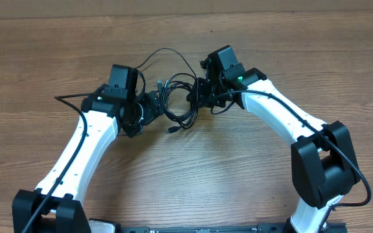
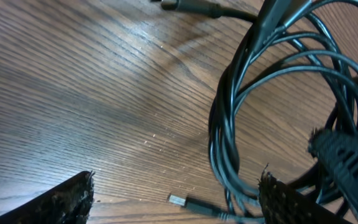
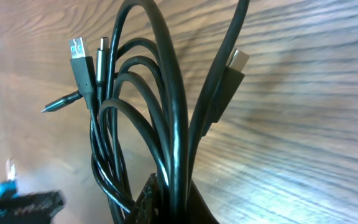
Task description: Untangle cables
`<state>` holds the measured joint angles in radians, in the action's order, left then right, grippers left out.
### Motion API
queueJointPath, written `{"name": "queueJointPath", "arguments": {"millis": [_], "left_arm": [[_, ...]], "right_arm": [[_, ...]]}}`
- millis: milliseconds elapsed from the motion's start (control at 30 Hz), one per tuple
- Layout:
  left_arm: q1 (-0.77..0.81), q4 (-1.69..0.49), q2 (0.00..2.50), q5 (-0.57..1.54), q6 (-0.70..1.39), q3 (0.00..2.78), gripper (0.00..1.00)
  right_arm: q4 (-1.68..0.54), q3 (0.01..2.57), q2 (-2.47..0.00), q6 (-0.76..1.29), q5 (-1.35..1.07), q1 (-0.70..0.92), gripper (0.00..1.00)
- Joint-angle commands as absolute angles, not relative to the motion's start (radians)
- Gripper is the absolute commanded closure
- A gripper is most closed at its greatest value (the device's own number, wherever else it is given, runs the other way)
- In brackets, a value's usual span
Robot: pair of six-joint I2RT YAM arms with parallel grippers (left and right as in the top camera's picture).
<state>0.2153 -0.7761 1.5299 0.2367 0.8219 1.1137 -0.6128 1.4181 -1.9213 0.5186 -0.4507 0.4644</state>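
Overhead, we see the cables point(image 1: 177, 103) bunched in a loose coil near the middle of the bench. Both arms bend inward, and the left fingers point(image 1: 149, 107) and right fingers point(image 1: 199, 94) flank the coil.

In the left wrist view, the left fingers stand spread, with loops beside one.

In the right wrist view, strands run past the right fingers, and we cannot tell their grip.

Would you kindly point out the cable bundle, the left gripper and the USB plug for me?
cable bundle point(image 2: 221, 140): left wrist view, on the bunched strands at the loop's left side.
left gripper point(image 2: 178, 179): left wrist view, midway between its fingertips.
USB plug point(image 3: 83, 78): right wrist view, on its black housing.
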Motion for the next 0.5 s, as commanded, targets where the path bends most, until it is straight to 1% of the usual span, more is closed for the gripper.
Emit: {"name": "queueJointPath", "arguments": {"millis": [0, 100, 133, 167, 233, 267, 300, 333, 467], "left_arm": [[0.217, -0.742, 1.533, 0.256, 0.884, 1.081, 0.16], [0.217, -0.722, 1.533, 0.255, 0.884, 1.071, 0.19], [0.217, -0.718, 1.533, 0.254, 0.884, 1.069, 0.24], [0.218, -0.713, 1.534, 0.251, 0.883, 1.067, 0.32], [0.218, -0.704, 1.534, 0.242, 0.883, 1.067, 0.43], [0.22, -0.699, 1.536, 0.236, 0.883, 1.067, 0.53], [0.223, -0.696, 1.538, 0.224, 0.883, 1.067, 0.61], [0.226, -0.694, 1.541, 0.207, 0.883, 1.067, 0.67], [0.251, -0.695, 1.558, 0.127, 0.883, 1.067, 0.68]], "right_arm": [[-0.604, 1.448, -1.874, 0.484, -0.564, 0.463, 0.96], [-0.603, 1.449, -1.87, 0.467, -0.627, 0.463, 0.96], [-0.603, 1.449, -1.869, 0.465, -0.645, 0.463, 0.96], [-0.604, 1.449, -1.868, 0.462, -0.662, 0.463, 0.96], [-0.609, 1.449, -1.866, 0.458, -0.677, 0.463, 0.96], [-0.611, 1.449, -1.866, 0.449, -0.683, 0.463, 0.96], [-0.611, 1.449, -1.866, 0.438, -0.697, 0.463, 0.96], [-0.611, 1.449, -1.866, 0.436, -0.712, 0.463, 0.96], [-0.614, 1.449, -1.864, 0.436, -0.747, 0.463, 0.96]]}}
